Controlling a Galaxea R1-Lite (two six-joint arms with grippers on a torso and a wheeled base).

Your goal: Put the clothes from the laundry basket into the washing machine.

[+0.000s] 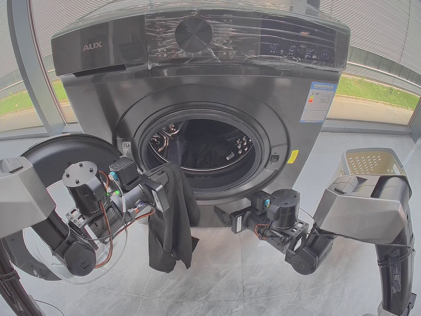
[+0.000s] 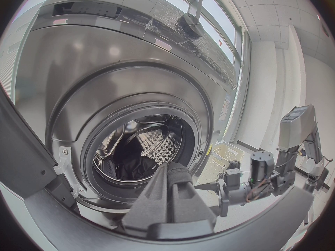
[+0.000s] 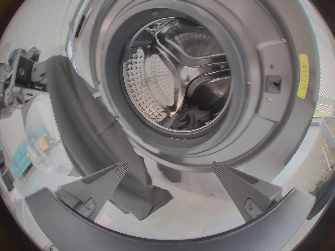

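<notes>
The grey front-loading washing machine (image 1: 210, 88) stands before me with its round door (image 1: 61, 154) swung open to the left. Dark clothes (image 1: 206, 154) lie at the bottom of the drum (image 3: 178, 84). My left gripper (image 1: 169, 172) is shut on a black garment (image 1: 173, 220) that hangs down in front of the lower left rim of the opening. In the left wrist view the fingers (image 2: 174, 189) pinch the black cloth (image 2: 178, 173). My right gripper (image 1: 221, 218) hangs low below the opening, open and with nothing in it (image 3: 169, 169). The hanging garment (image 3: 87, 129) also appears there.
The cream laundry basket (image 1: 372, 161) stands on the floor at the right of the machine, partly behind my right arm. Grey tiled floor (image 1: 228, 277) lies in front. Large windows stand behind the machine.
</notes>
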